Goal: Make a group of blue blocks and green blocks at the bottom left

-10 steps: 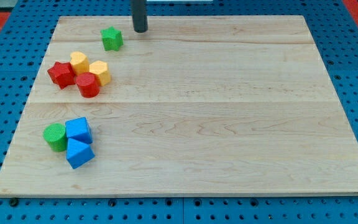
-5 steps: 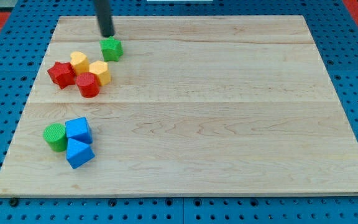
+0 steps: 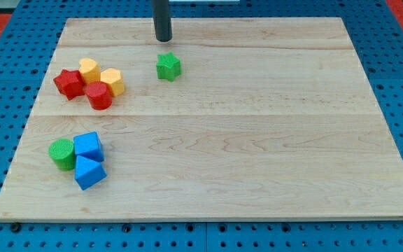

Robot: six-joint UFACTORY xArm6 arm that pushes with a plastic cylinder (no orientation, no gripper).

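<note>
My tip (image 3: 163, 39) is a bare rod end, holding nothing, just beyond the green star-shaped block (image 3: 168, 66) at the far side of the wooden board (image 3: 257, 140). The near-left group, green cylinder (image 3: 62, 153) and two blue blocks (image 3: 88, 145), lies well apart, so the star must travel nearward and left.
</note>
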